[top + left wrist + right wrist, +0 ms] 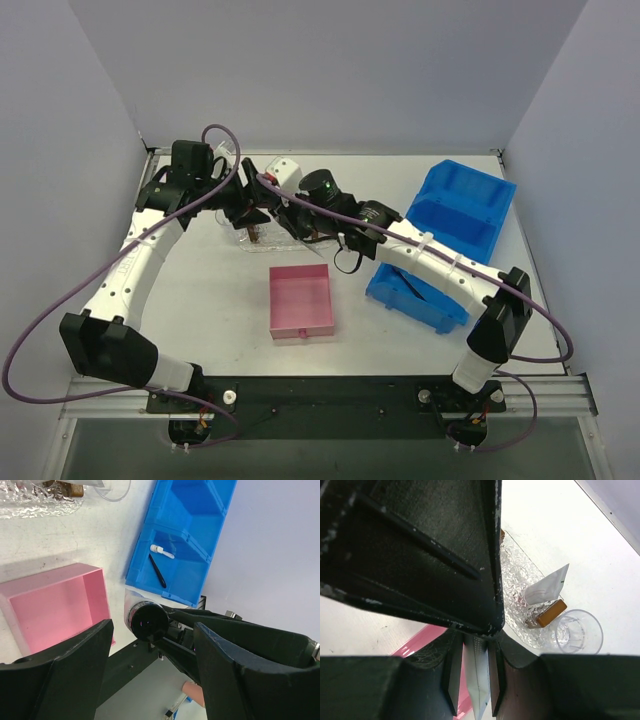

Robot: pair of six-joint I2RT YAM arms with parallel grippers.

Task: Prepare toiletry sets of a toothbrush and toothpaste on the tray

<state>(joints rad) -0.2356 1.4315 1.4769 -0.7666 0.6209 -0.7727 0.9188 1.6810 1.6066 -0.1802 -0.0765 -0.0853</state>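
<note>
Over at the far side of the table, the right gripper [475, 705] has its fingers pinched flat on a toothpaste [479, 680] tube, silver-grey, tip pointing down. It hangs in the air near one end of the tray [517, 572], with a corner of the pink box [95, 595] showing beneath it. I can't tell whether it is over the tray's rim yet.

On the tray a second tube [547, 587] stands upright, leaning just beside a brown block [551, 613]. A clear cup [577, 630] sits on the table touching the tray's edge, or very nearly.

The left gripper [152, 630] is spread wide with the capped end of the held tube between its fingers, held high near the tray.

My read is that this is the toothpaste step — one tube placed, the next about to change hands. The coming move looks fiddly: the left gripper needs to close on the tube's capped end and take it over from the right one, well apart from the standing tube so that one isn't knocked over, with the right letting go only once the left holds it steady.

In the blue bin [190, 555] lie a slim black stick [157, 571] and a small white piece [162, 551] — possibly the toothbrush parts, too small to be sure.
</note>
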